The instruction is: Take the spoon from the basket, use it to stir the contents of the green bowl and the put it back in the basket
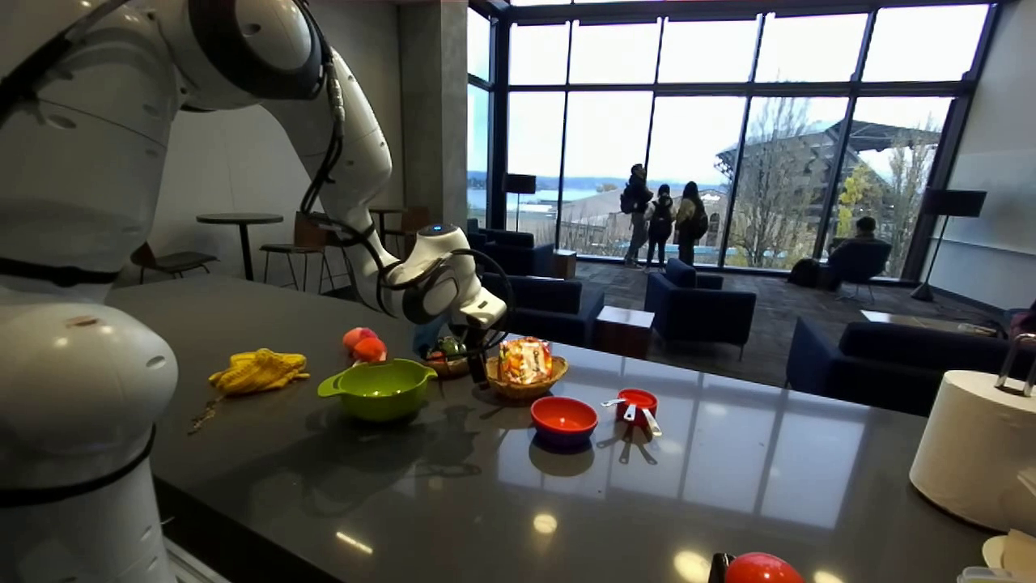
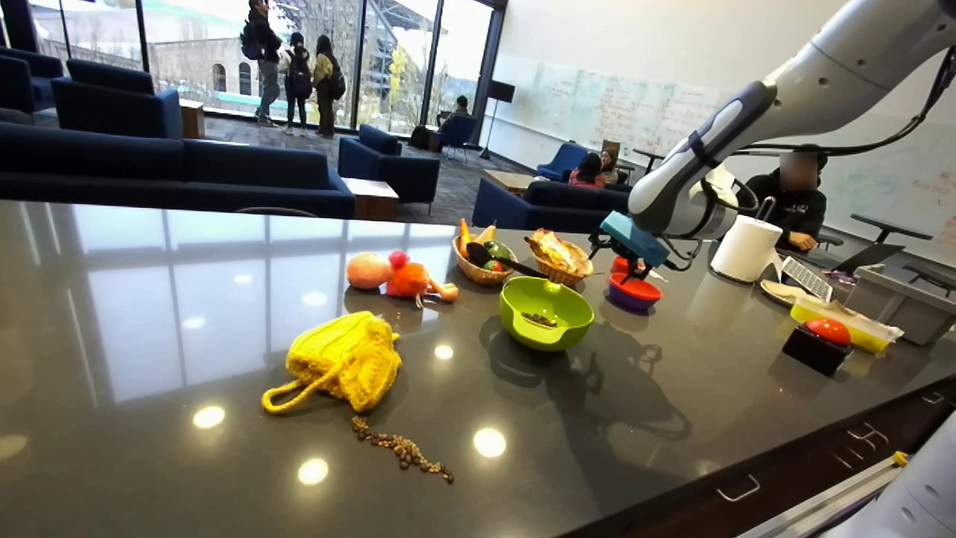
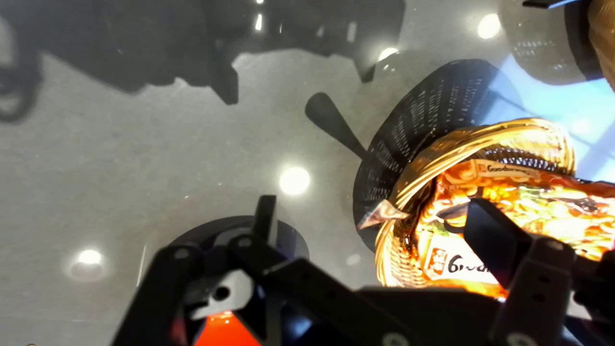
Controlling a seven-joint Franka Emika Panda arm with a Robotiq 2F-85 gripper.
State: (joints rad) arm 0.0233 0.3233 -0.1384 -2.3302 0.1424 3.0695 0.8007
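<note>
The green bowl (image 1: 384, 394) (image 2: 549, 332) stands on the table with brown beans inside. Two tan woven baskets show behind it. One basket (image 2: 484, 275) holds vegetables; the black spoon (image 2: 479, 255) lies with its head over it and its handle slanting toward the green bowl. The neighbouring basket (image 2: 571, 276) (image 3: 403, 254) holds a shiny noodle packet (image 3: 461, 262). My gripper (image 1: 479, 372) (image 2: 616, 261) (image 3: 372, 220) is open and empty, above the table beside the noodle basket. One finger overlaps the packet in the wrist view. The spoon cannot be made out clearly there.
A red and purple bowl (image 1: 564, 419) (image 2: 633, 291) is close to my gripper, with red measuring cups (image 1: 638, 402) beside it. A yellow knitted bag (image 1: 259, 372) (image 2: 343, 362), spilled beans (image 2: 402, 447), orange toys (image 2: 409, 279), a paper roll (image 2: 747, 250) and a red button (image 2: 827, 330) also stand around.
</note>
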